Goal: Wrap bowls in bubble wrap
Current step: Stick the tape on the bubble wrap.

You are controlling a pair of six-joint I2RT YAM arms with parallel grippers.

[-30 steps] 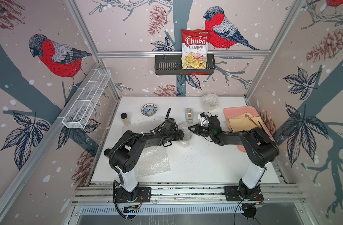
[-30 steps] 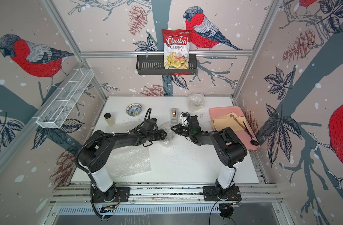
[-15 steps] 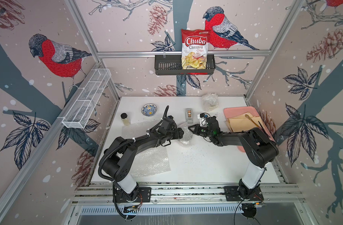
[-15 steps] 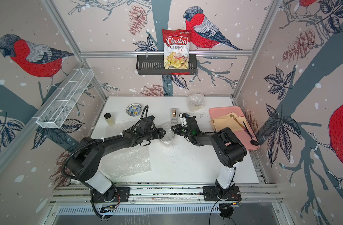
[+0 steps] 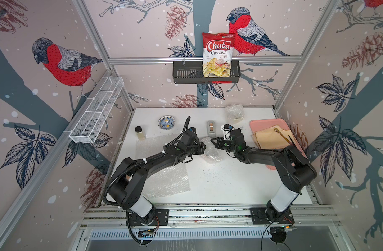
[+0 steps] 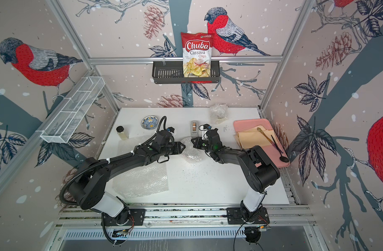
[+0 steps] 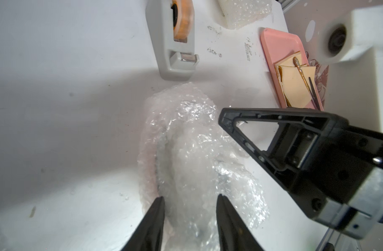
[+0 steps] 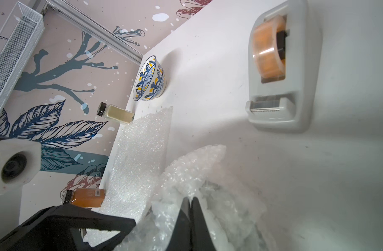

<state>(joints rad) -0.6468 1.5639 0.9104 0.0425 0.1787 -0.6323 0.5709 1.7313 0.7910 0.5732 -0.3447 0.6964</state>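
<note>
Sitting at the middle of the white surface (image 5: 229,184), a crumpled bundle of clear bubble wrap (image 5: 211,151), with a curved rim showing faintly through the film in the left wrist view (too veiled to tell any pattern). Poised at its 9 o'clock side, the left gripper (image 5: 202,148): fingers (image 7: 151,226) parted, a fold of the bundle lying between them; pressing or merely straddling, impossible to tell. Set against its 2 o'clock side, the right gripper (image 5: 212,140): fingers (image 8: 184,228) pressed together, tip at the wrap; film pinched or not, impossible to tell.

Just beyond the bundle at 12 o'clock, a grey tape dispenser (image 5: 211,128) with an amber roll. Well apart at 11 o'clock, upright and bare, a blue-and-yellow patterned ceramic bowl (image 5: 166,122); farther round toward 10 o'clock, a small glass jar with a black lid (image 5: 139,133). Spread flat from 9 to 7 o'clock, partly under the left arm, a large sheet of whitish bubble wrap (image 5: 166,180). Near the back edge at 1 o'clock, a second bunched wad of bubble wrap (image 5: 234,113). At 3 o'clock, a pink plastic tray (image 5: 264,124) carrying tan paper sheets (image 5: 271,139) and a thin gold-coloured utensil (image 5: 282,135).
</note>
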